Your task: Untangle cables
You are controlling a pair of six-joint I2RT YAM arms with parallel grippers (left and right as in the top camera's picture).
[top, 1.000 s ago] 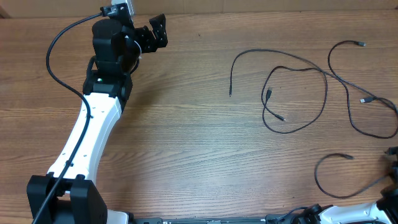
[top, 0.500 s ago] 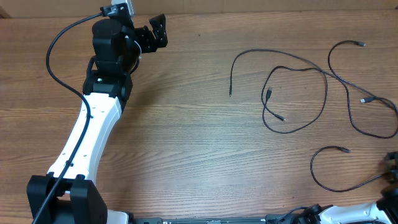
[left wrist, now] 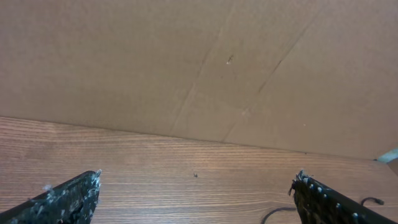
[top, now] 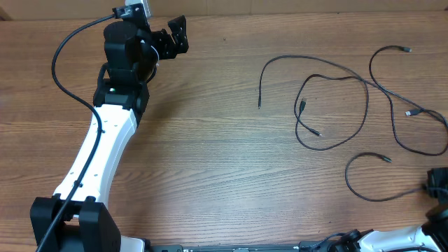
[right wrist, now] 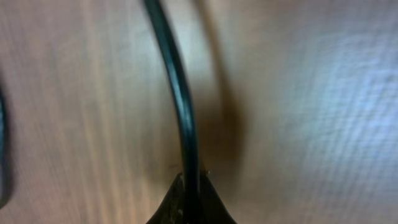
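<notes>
Your right claw is working at the near right edge of the wooden counter, its fingers pressed together and pinching one end of a thin black cable, the held cable. From the grip, the cord is sweeping left along the counter in an open curve, then bending back to the right and ending in a small plug. That free end is lying near the other cables but apart from them. In the right wrist view, the same cord is running straight out of the closed fingertips over the wood grain.

The other cables are sprawling across the far right of the counter in loose loops. They are crossing one another at the upper right of the big middle loop, and their small plug ends are pointing various ways.

Your left claw is hanging at the far left, spread wide and gripping nothing. It is facing a cardboard wall behind the counter, well apart from every cord, at the end of the white left arm.
</notes>
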